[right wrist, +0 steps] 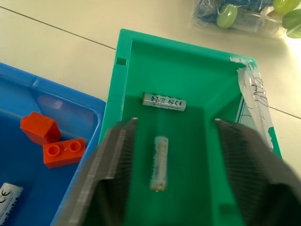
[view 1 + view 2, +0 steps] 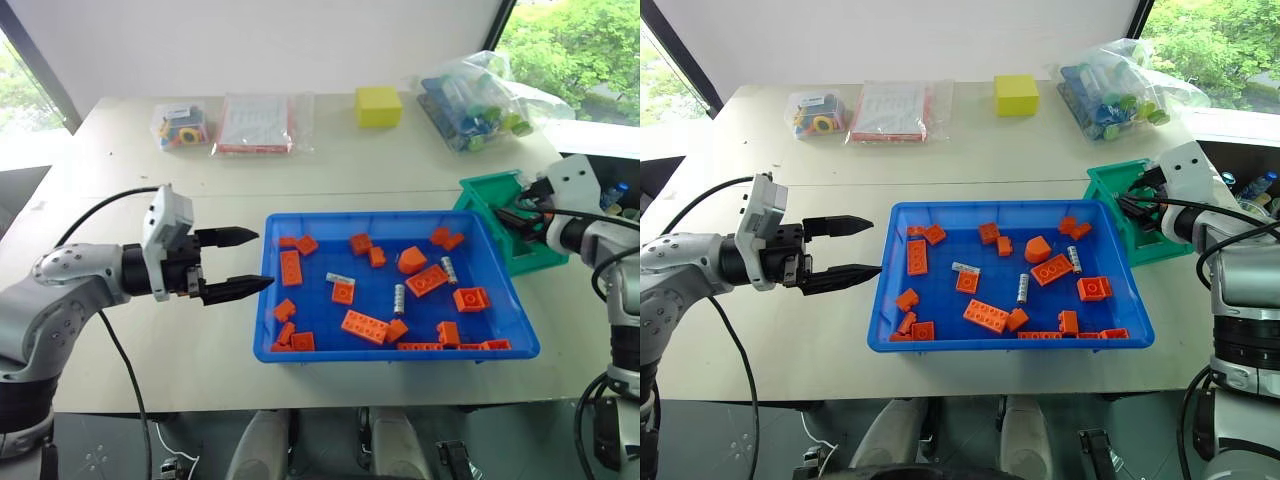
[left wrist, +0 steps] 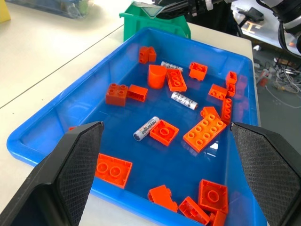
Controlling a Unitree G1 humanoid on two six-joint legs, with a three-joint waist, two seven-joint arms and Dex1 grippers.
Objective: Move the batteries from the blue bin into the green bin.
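The blue bin (image 2: 262, 300) sits mid-table and holds orange bricks (image 2: 365, 326) and three silver batteries (image 2: 340, 278) (image 2: 399, 298) (image 2: 449, 269). My left gripper (image 2: 265, 259) hovers open and empty just off the bin's left rim, pointing across it; in the left wrist view its fingers (image 3: 80, 165) frame the bin's contents. The green bin (image 2: 487, 195) stands against the blue bin's far right corner. My right gripper (image 1: 174, 123) is open above it. One battery (image 1: 159, 162) lies free between its fingers, another battery (image 1: 164, 101) lies farther in.
A yellow block (image 2: 378, 105) and clear bags of small items (image 2: 180, 125) (image 2: 255, 123) (image 2: 475, 100) line the table's far side. Black cables run along my right arm beside the green bin. Bare tabletop surrounds the left gripper.
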